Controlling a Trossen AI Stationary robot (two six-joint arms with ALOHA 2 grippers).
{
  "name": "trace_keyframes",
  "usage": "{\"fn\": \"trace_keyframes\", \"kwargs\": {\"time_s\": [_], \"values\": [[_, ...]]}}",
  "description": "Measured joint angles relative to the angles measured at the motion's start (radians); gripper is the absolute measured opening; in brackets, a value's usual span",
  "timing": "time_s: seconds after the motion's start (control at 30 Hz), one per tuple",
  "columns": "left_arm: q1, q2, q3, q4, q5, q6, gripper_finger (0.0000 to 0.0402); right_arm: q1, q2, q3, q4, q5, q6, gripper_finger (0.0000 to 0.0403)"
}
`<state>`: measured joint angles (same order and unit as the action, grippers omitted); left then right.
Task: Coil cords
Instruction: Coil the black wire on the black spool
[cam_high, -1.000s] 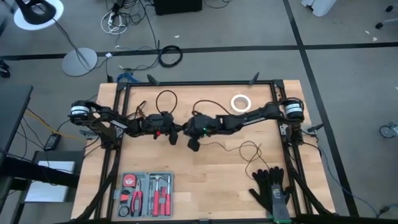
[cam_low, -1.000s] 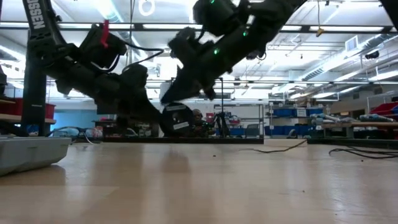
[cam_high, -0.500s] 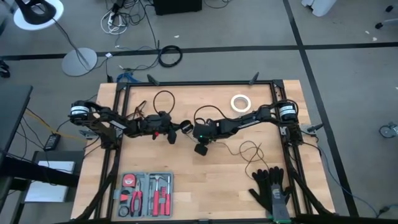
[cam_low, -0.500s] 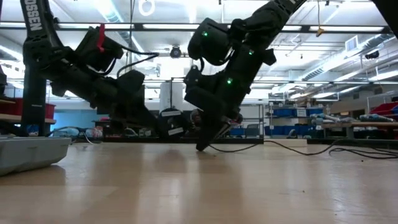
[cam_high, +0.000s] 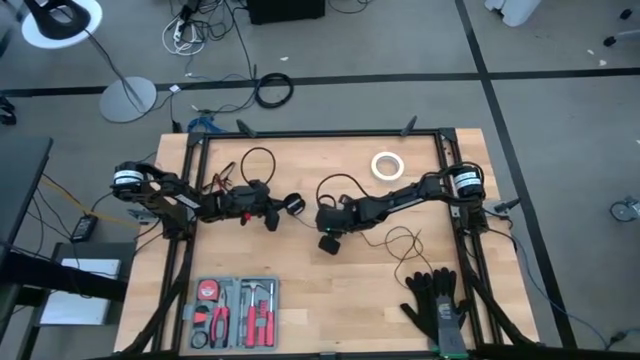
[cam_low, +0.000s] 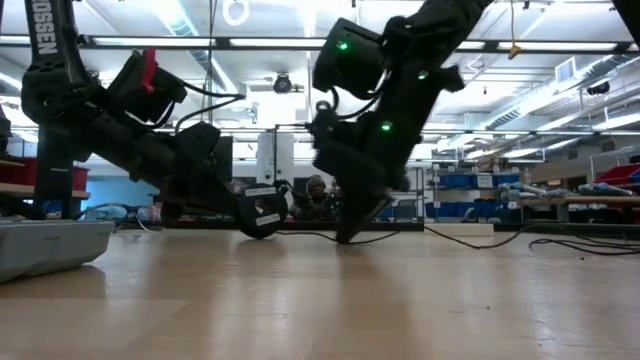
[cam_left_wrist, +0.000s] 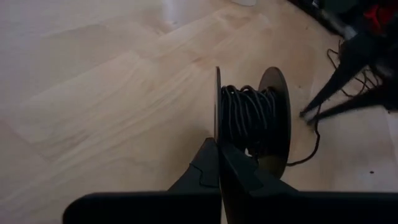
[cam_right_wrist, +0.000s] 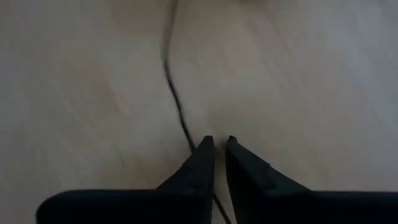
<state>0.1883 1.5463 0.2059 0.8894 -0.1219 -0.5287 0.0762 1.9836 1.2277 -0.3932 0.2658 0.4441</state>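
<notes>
The right gripper points down at the wooden table with its fingers a narrow slit apart; the thin black cord runs to the tips, but whether it is pinched is hard to make out. The left gripper is clamped on the rim of the round spool, wound with cord and resting low near the table's middle. Beyond, shelving blurs into the room.

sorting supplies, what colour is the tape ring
White tape ring, clearest in the high view.
</notes>
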Motion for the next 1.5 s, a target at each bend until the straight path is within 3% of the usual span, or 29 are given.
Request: {"fn": "trace_keyframes", "kwargs": {"time_s": [0.2, 0.33, 0.53, 0.67, 1.1, 1.17, 1.3, 1.5], "values": [[0.0, 0.0, 0.0, 0.002, 0.008, 0.0, 0.0, 0.017, -0.114, -0.011, -0.018, 0.056, -0.048, 0.0027], [0.0, 0.0, -0.001, 0.005, 0.009, 0.0, 0.0, 0.06, -0.17, -0.126, 0.193, 0.049, -0.149, 0.0028], [0.0, 0.0, -0.001, 0.012, 0.013, 0.001, 0.0, 0.074, -0.182, -0.363, 0.72, 0.045, -0.142, 0.0027], [0.0, 0.001, -0.001, 0.029, 0.028, 0.001, 0.0, 0.068, -0.141, -0.426, 0.815, 0.052, -0.134, 0.0034], [0.0, 0.001, 0.0, 0.034, 0.049, -0.001, 0.0, 0.055, -0.043, -0.385, 0.719, 0.07, -0.152, 0.0109], [0.0, 0.001, 0.0, 0.034, 0.058, -0.003, 0.0, 0.048, -0.044, -0.385, 0.677, 0.054, -0.105, 0.0095], [0.0, 0.001, 0.0, 0.034, 0.071, -0.003, 0.0, 0.035, -0.09, -0.388, 0.618, 0.023, -0.087, 0.0018], [-0.001, 0.001, 0.001, 0.042, 0.12, 0.001, 0.0, 0.01, -0.253, -0.398, 0.405, 0.071, -0.045, 0.0002]]}}
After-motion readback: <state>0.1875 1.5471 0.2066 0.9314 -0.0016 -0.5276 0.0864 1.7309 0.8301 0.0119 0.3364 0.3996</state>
